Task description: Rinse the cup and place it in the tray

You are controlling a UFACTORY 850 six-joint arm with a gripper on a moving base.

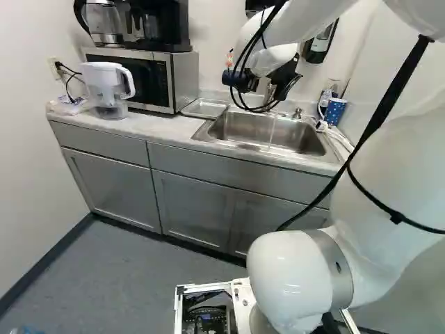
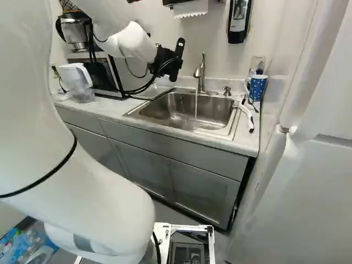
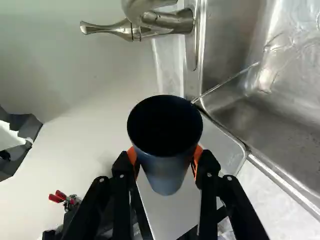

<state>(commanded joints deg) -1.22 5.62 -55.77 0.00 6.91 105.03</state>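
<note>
While pinching the dark cup (image 3: pixel 165 150) from both sides in the claw (image 3: pixel 165 160), at risk of dropping it if wet and slick; of missing the running water (image 2: pixel 196 104) by holding off to one side; of knocking the faucet (image 2: pixel 201 71) by swinging too close; of dripping on the counter (image 1: pixel 153 125) by heading for the tray (image 1: pixel 205 108) undrained. Too dark inside the cup to tell wet from dry; impossible to see the whole tray beyond cup and claw.
</note>
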